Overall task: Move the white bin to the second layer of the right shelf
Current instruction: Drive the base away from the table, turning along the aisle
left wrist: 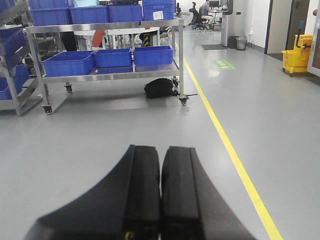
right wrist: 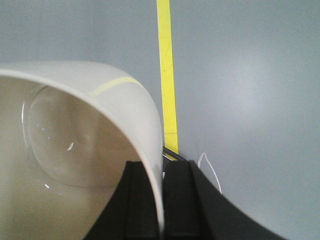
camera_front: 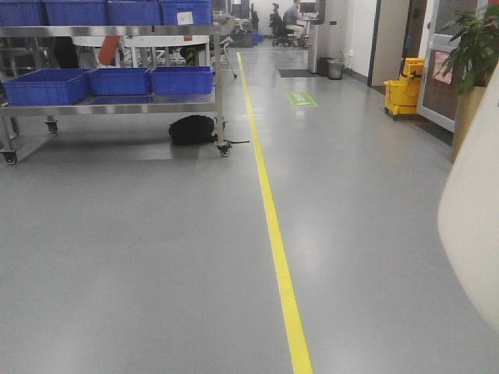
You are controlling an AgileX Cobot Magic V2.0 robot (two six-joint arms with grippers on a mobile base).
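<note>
**Bin [right wrist: 75, 150] pinched at its rim, right shelf not in sight**

Bin wall fills the left part of the right wrist view. The right hand [right wrist: 161, 171] grips its rim, one finger inside and one outside, apparently clear of the floor [camera_front: 156, 257] beside the yellow line [camera_front: 273, 218]. Glossy thin plastic looks light but slippery, so the rim is the sensible hold. The left hand [left wrist: 160, 152] is clenched on nothing.

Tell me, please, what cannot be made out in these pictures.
- Front view: the white bin is cut off by the right edge and blurred, and no lettering shows.
- Right wrist view: the right gripper clamps the bin's wall. The bin runs past the left and bottom edges.
- The right shelf second layer appears in no view.
- Front view: the contents of the black bag under the cart are not visible.
</note>
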